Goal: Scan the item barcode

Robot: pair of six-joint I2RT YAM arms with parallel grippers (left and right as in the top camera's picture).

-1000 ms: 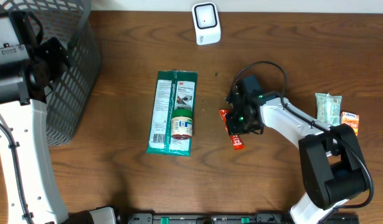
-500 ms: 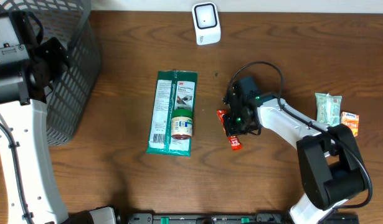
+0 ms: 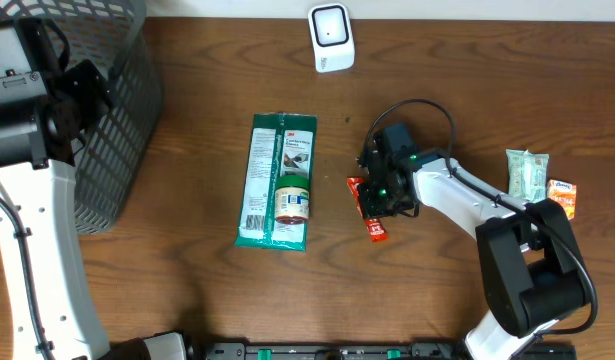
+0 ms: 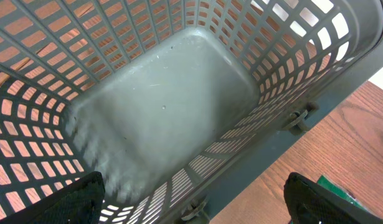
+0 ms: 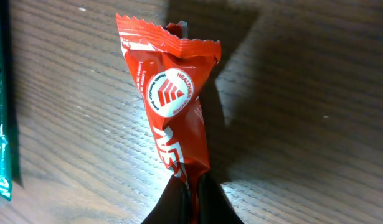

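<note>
A red snack wrapper (image 3: pixel 373 216) hangs just above the wooden table right of centre. My right gripper (image 3: pixel 386 192) is shut on the middle of it. In the right wrist view the wrapper (image 5: pixel 177 106) stretches away from the pinched jaws of the right gripper (image 5: pixel 192 188), showing a white round logo and no barcode. The white scanner (image 3: pixel 331 38) stands at the table's far edge, well apart from the wrapper. My left gripper (image 4: pixel 194 202) stands wide open over the grey basket (image 4: pixel 166 99), with nothing between its fingers.
A green 3M pack (image 3: pixel 278 160) lies at centre with a small jar (image 3: pixel 293 200) on it. Green packets (image 3: pixel 527 172) and an orange packet (image 3: pixel 563 193) lie at the right edge. The mesh basket (image 3: pixel 117 120) fills the far left corner.
My right gripper has carried the red wrapper slightly left, toward the green pack. The left arm has not moved.
</note>
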